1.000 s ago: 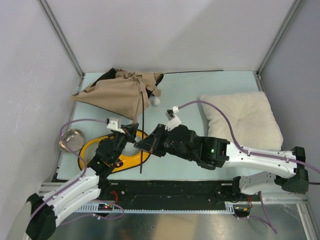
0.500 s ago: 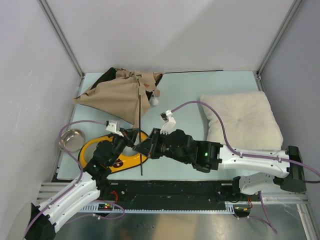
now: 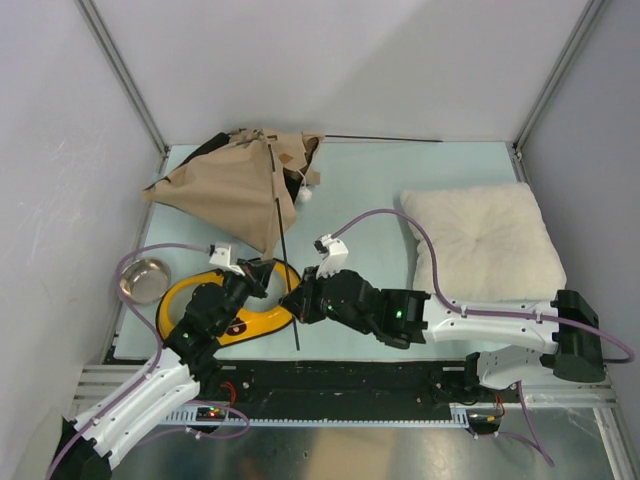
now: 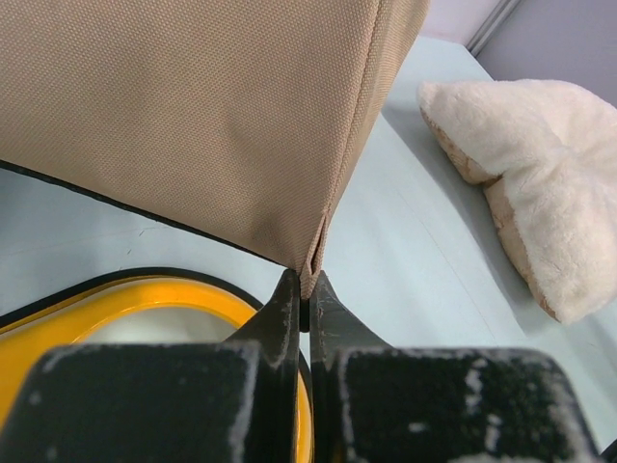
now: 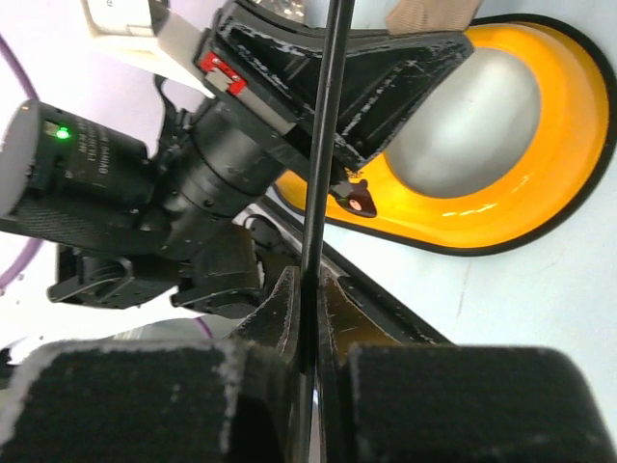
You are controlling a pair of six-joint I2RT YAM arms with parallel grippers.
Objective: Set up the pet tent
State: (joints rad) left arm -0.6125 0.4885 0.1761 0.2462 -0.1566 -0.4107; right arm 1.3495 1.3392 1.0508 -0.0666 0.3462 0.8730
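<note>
Your left gripper [image 4: 308,287] is clenched on the near bottom corner of the pet tent [image 3: 232,188]. The rest of the tan fabric spreads up and away beyond its fingertips. Your right gripper [image 5: 308,286] sits just to the right of the left one. It is pinched tight around the tent's black pole [image 3: 284,255], close to the pole's near end, and a stub of pole sticks out past it toward the arm bases.

Compared with a second ago, the right gripper has drawn back toward the bases and downward, closer to the tabletop. The pole's far end now reaches deeper into the fabric, and the cloth rises to a peak.

The pole's long axis runs from the right gripper away across the tabletop [image 3: 400,180], leaning slightly left, and its far tip points into the tent's peak. The yellow feeder [image 4: 145,299] lies directly under the left gripper.
</note>
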